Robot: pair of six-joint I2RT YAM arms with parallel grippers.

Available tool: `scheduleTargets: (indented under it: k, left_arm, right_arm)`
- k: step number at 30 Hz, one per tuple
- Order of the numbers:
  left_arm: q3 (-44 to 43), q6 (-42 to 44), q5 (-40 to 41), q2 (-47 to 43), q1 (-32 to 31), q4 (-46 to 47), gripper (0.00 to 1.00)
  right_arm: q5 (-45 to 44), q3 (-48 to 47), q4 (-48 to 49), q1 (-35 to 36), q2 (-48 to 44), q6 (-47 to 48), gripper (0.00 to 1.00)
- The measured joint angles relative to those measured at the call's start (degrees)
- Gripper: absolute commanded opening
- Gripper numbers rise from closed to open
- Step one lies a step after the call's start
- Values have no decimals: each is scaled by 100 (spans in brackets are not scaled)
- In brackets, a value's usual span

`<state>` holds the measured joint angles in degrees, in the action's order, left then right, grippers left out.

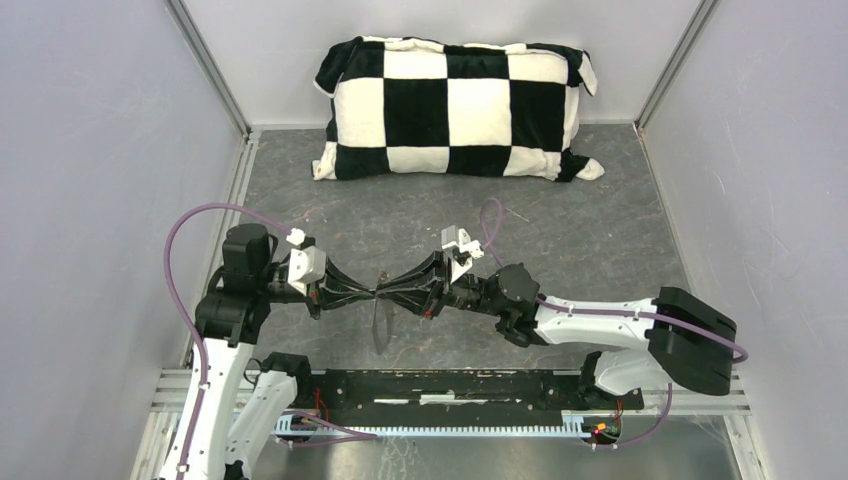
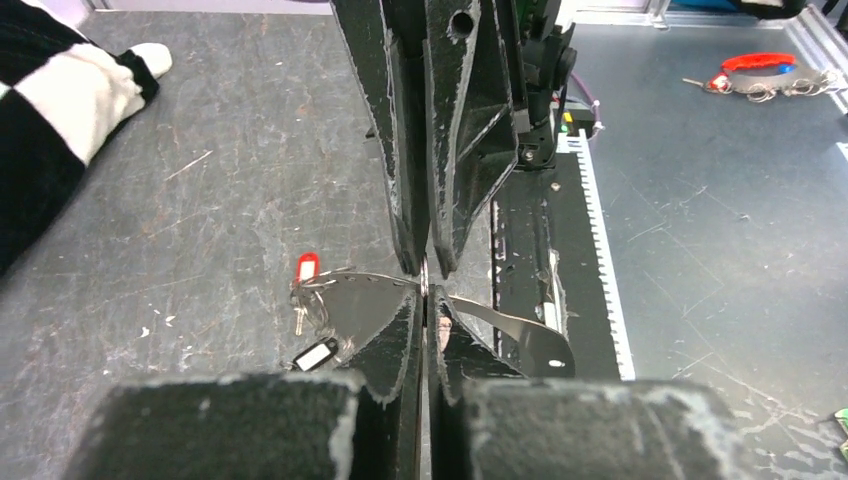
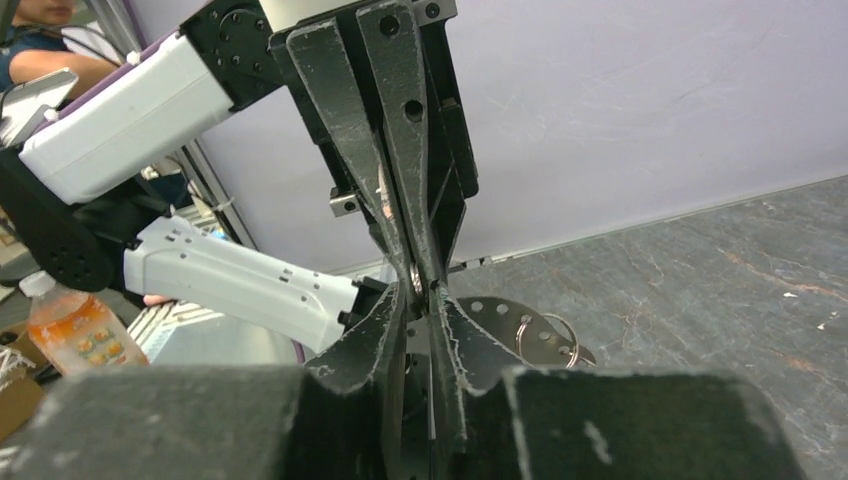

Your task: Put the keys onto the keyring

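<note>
Both grippers meet tip to tip above the table's middle. The keyring (image 1: 383,322) hangs edge-on below them. It looks like a thin grey metal piece (image 2: 365,300) with holes along its rim. My left gripper (image 2: 427,300) is shut on its top edge. My right gripper (image 3: 420,295) faces it, its jaws a narrow slit apart around the same edge, and whether they press on it does not show. The keys dangle from the keyring's left side: a red tag (image 2: 306,267) and a black tag with a white face (image 2: 316,354). Small split rings (image 3: 545,335) hang through the holes.
A black and white checkered pillow (image 1: 455,105) lies at the back. The black base bar (image 1: 450,385) runs along the near edge. Another red-tagged bunch (image 2: 760,65) lies on the metal surface beyond that bar. Grey walls close in the left, right and back.
</note>
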<state>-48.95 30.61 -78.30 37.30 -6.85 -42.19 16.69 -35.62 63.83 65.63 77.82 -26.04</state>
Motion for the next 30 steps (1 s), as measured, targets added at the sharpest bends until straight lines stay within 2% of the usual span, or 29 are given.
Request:
scheduleTargets:
  k: [5, 10, 14, 18, 25, 30]
  left_arm:
    - [-61, 721, 177, -42, 2, -472, 2]
    - [-101, 1735, 400, -114, 2, -1056, 2]
    - [-101, 2223, 533, -155, 2, -1252, 2]
    - [-103, 2540, 625, -170, 2, -1333, 2]
    - [-103, 2677, 632, -299, 2, -1368, 2]
    - [-105, 2898, 632, -398, 2, -1392, 2]
  right_arm:
    - [382, -116, -857, -166, -339, 334, 40]
    - [879, -933, -2555, -289, -522, 1226, 49]
    - [1211, -1764, -3880, -291, -479, 2017, 49]
    - [1335, -2031, -4538, -280, -466, 2551, 48]
    - [1375, -2135, -5176, -160, -229, 3080, 45]
    - [1370, -2159, -5296, -37, -170, 3265, 42]
